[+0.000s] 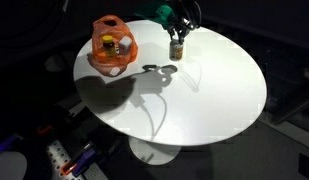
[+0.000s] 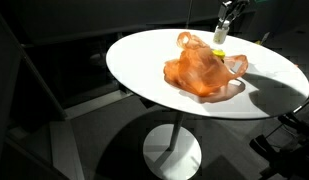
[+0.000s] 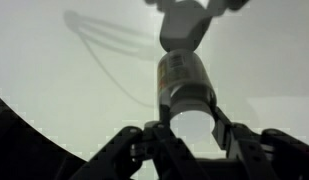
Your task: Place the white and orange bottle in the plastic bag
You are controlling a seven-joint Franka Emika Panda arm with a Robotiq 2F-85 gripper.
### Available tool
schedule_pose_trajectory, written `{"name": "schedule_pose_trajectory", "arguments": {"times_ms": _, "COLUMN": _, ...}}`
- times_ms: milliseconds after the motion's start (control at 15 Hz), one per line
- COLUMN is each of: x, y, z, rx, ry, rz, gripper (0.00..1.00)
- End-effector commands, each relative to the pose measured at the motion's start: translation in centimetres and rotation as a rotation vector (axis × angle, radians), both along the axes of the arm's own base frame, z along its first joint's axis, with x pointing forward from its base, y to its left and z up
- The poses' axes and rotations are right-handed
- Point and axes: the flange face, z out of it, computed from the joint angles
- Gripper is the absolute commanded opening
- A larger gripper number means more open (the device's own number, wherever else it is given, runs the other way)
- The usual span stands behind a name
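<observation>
The white and orange bottle [image 1: 177, 48] is held upright in the air near the far edge of the round white table [image 1: 214, 100]. It also shows in an exterior view [image 2: 223, 34] and in the wrist view [image 3: 182, 80], with its white cap nearest the camera. My gripper [image 3: 189, 122] comes down from above and is shut on the bottle's cap end; it shows in both exterior views [image 1: 180, 36] [image 2: 223, 35]. The orange plastic bag [image 1: 112, 50] [image 2: 199, 72] lies crumpled on the table beside the bottle, apart from it, with something small inside.
The table [image 2: 144, 70] stands on a single pedestal [image 2: 174, 150]. The surroundings are dark. A perforated metal plate with orange and purple clamps shows below the table's near edge.
</observation>
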Motion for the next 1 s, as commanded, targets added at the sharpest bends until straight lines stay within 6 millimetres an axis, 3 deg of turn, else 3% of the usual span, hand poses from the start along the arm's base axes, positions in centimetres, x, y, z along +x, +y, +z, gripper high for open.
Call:
{"name": "schedule_pose_trajectory", "arguments": {"times_ms": 0, "x": -2.6, "y": 2.4, "z": 3.8, "rx": 0.028, "ry": -0.025, "rz": 0.075, "gripper": 0.19}}
{"name": "schedule_pose_trajectory", "arguments": {"times_ms": 333, "x": -4.9, "y": 6.6, "z": 7.4, "rx": 0.109, "ry": -0.048, "rz": 0.184, "gripper": 0.19}}
{"name": "schedule_pose_trajectory", "arguments": {"times_ms": 533, "x": -6.3, "y": 8.1, "z": 9.3, "rx": 0.163, "ry": -0.017, "rz": 0.245, "gripper": 0.19}}
{"name": "schedule_pose_trajectory", "arguments": {"times_ms": 933, "x": -6.9, "y": 8.1, "z": 10.9, "rx": 0.198, "ry": 0.039, "rz": 0.273, "gripper": 0.19}}
